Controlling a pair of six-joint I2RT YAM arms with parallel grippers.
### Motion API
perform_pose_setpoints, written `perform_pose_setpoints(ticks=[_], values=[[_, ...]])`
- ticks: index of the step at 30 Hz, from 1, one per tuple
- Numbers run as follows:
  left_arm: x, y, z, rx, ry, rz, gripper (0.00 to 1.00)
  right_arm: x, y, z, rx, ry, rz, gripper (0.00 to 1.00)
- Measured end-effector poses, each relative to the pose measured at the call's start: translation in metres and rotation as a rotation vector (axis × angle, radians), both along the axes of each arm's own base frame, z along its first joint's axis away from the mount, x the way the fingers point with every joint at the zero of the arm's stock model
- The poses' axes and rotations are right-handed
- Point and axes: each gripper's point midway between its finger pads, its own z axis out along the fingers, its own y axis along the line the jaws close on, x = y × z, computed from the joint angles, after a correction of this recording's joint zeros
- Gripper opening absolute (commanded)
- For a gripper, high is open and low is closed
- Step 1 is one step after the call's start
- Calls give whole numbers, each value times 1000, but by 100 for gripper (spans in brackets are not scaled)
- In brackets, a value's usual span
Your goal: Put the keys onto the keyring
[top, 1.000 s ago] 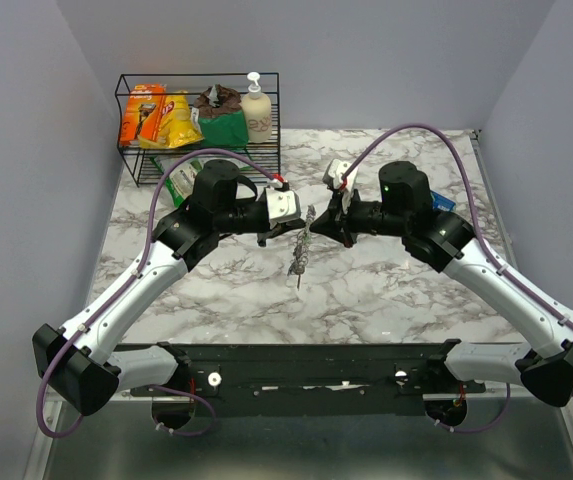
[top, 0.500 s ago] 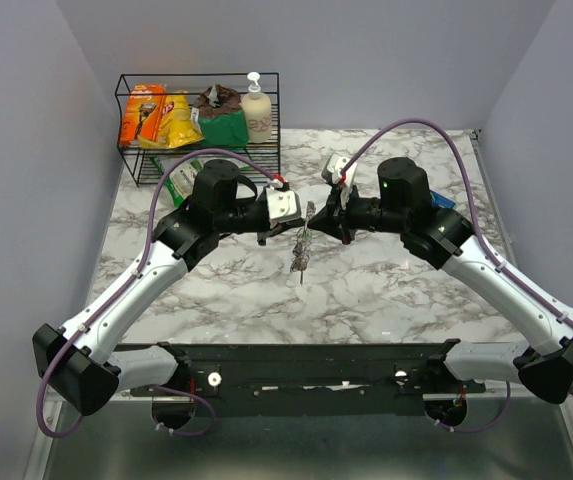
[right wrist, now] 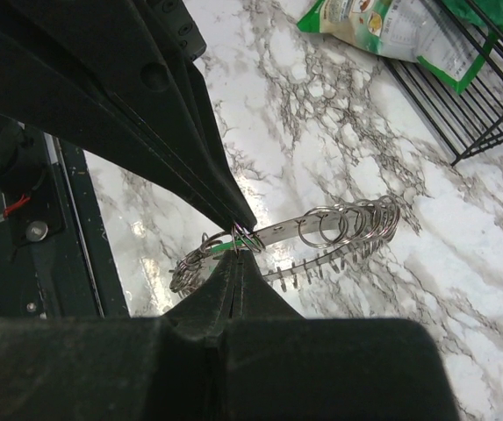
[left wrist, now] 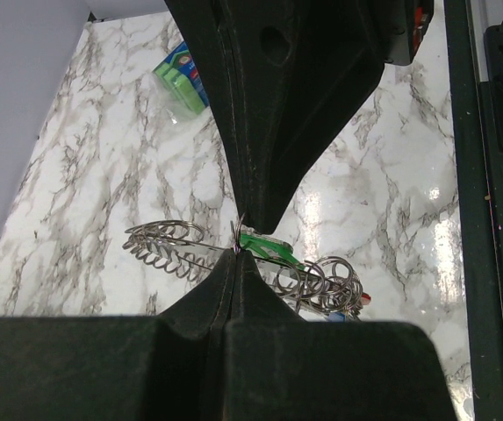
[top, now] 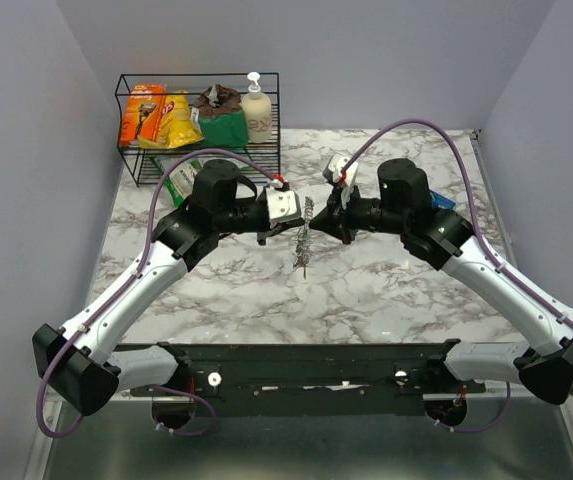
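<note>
1. While both arms meet over the middle of the marble table point(top: 386, 290), I see the keyring point(top: 303, 245) held edge-on between them.
2. My left gripper point(left wrist: 239, 246) is clenched on the keyring's metal band, just beside a green key point(left wrist: 267, 243).
3. My right gripper point(right wrist: 238, 248) is pinched tight on the same ring, fingertips meeting at the green key.

**Inspector A:** Any legible text in the top view?

**Inspector B:** None. The orange packet point(top: 143, 113) and yellow packet point(top: 178, 122), upper left, carry print too small to read. The bottle point(top: 256, 112) beside them has a blurred label.

**Inspector A:** And the wrist views?

**Inspector B:** The green packet point(right wrist: 400, 31), upper right of the right wrist view, has unreadable printed lines. On the blue-green packet point(left wrist: 179, 74), upper left of the left wrist view, no letter resolves.
</note>
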Motion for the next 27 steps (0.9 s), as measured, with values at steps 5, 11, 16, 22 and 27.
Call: perform_pose_setpoints(ticks=[5,11,16,22,27], values=[[-1,0,2,-5,-6,-1,0,3,-3,-4,-3,15,-19,1],[-3,2,8,-15,-22,-1,0,6,-6,-9,-5,34,-40,1],[-4,2,7,-20,-23,0,0,6,-7,-10,1,42,-43,1],[-5,3,7,-32,-22,3,0,4,-6,-11,8,47,-28,8],[-9,1,9,-48,-18,-10,0,4,-7,-10,13,43,-29,34]])
